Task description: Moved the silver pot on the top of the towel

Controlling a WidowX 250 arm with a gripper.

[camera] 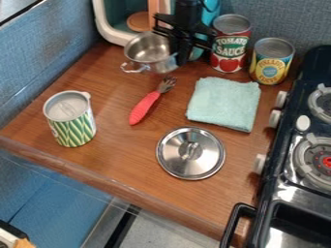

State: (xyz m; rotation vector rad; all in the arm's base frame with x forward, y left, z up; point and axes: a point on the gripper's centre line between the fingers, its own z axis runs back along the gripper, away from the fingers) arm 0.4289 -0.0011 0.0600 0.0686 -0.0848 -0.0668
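Brown wood-look counter spans the middle of the scene, running from far to near. Black toy stove along the right side—two burners partly in view, the nearer one red at its center, black bar handle at the near corner. Blue textured wall on the left, more of it at the far side. White-framed box, teal inside, at the far left of the counter.

Black gripper hangs down at the far side, by the right side of the pot and partly in front of it. Can't tell whether it's spread, pressed together or pinching the pot.

Towel: light teal, folded to a rough square, lying flat right of center. Lid: round metal, handle up, nearer than the towel and a bit left of it. Green-and-white patterned can upright at left. Red-label can upright at the far side, just beyond the towel. Silver pot: upright on the counter, far side left of center, well apart from the towel—not on it. Yellow-label can upright, right of the red-label one. Red-handled utensil lies slanted between the green-patterned can and the towel, metal head pointing far.
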